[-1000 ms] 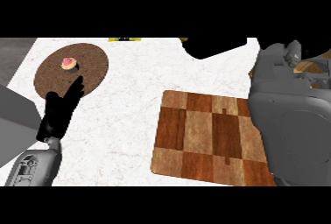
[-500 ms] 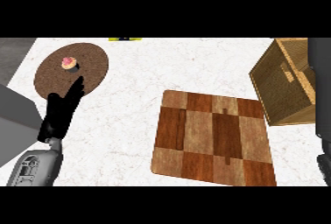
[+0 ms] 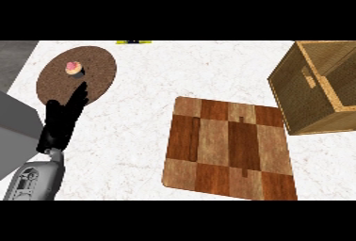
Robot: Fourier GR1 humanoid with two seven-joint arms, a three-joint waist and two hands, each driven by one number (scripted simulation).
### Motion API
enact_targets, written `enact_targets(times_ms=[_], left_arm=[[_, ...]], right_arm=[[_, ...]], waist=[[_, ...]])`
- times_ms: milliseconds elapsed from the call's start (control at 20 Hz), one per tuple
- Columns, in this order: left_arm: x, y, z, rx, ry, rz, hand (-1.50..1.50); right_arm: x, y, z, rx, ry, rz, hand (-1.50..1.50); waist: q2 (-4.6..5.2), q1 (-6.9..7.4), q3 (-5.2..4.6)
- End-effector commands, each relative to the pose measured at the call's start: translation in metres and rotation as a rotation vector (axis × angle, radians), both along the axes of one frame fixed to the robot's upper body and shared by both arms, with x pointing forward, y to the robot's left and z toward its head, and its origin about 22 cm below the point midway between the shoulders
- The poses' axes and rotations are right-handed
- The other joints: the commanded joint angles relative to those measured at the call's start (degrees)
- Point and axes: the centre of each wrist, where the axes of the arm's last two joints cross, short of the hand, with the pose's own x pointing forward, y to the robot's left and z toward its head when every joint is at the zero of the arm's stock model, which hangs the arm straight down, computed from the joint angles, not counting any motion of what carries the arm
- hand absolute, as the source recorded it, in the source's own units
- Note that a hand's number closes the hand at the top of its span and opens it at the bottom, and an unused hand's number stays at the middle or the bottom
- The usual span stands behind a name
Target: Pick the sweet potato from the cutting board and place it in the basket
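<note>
If open, left hand far from basket

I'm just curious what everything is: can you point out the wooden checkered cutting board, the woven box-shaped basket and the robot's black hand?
wooden checkered cutting board (image 3: 230, 148): head view, its middle.
woven box-shaped basket (image 3: 297, 89): head view, its left wall.
black left hand (image 3: 61, 121): head view, its back.

Single head view looks steeply down onto counter.
</note>
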Motion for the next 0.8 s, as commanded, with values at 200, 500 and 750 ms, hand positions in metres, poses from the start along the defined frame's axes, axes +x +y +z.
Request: enact_targets(times_ms=[200, 500, 750], left_arm=[[0.014, -0.013, 0.007, 0.010, -0.029, -0.001, 0.00], [0.005, -0.014, 0.006, 0.006, -0.002, -0.013, 0.00], [-0.005, 0.007, 0.003, 0.003, -0.003, -0.003, 0.00]], right_arm=[[0.004, -0.086, -0.026, -0.012, 0.036, 0.017, 1.50], [0.004, -0.115, -0.060, 0.027, 0.067, 0.077, 1.50], [0.014, -0.133, -0.090, 0.011, 0.096, 0.069, 1.50]], waist=[[0.17, 0.13, 0.02], [0.05, 0.30, 0.02], [0.12, 0.70, 0.02]])
